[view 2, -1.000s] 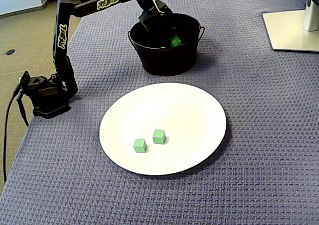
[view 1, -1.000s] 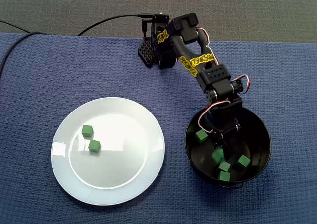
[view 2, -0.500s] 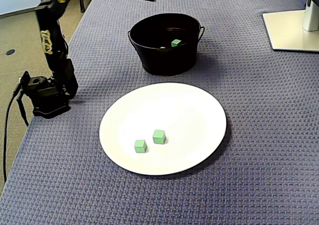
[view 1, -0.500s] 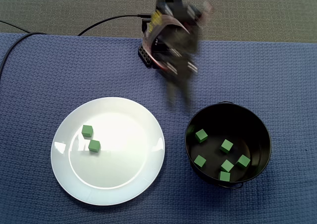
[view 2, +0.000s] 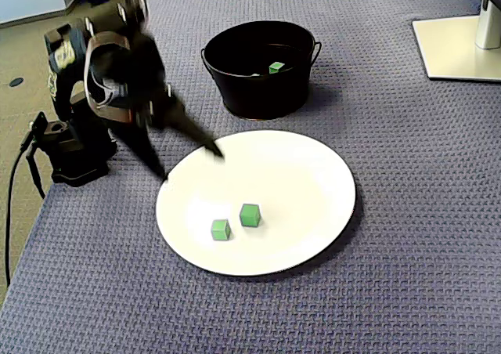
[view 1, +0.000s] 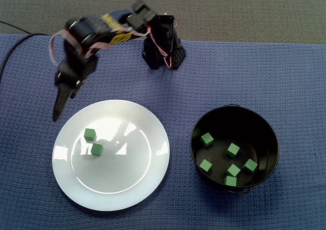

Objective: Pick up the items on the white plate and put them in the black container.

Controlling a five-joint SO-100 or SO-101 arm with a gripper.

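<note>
fingers (view 1: 57, 109) apart, empty, motion-blurred, at white plate (view 1: 127, 179) rim, its 10 o'clock | two green cubes (view 1: 89, 134) on plate, nearer one at 4 o'clock from fingers in a fixed view | black container (view 1: 224, 130) at plate's 3 o'clock, six cubes inside

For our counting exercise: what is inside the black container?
From above, the black container holds six green cubes. In the lower fixed view its near wall covers most of them; only one green cube shows clearly.
</note>
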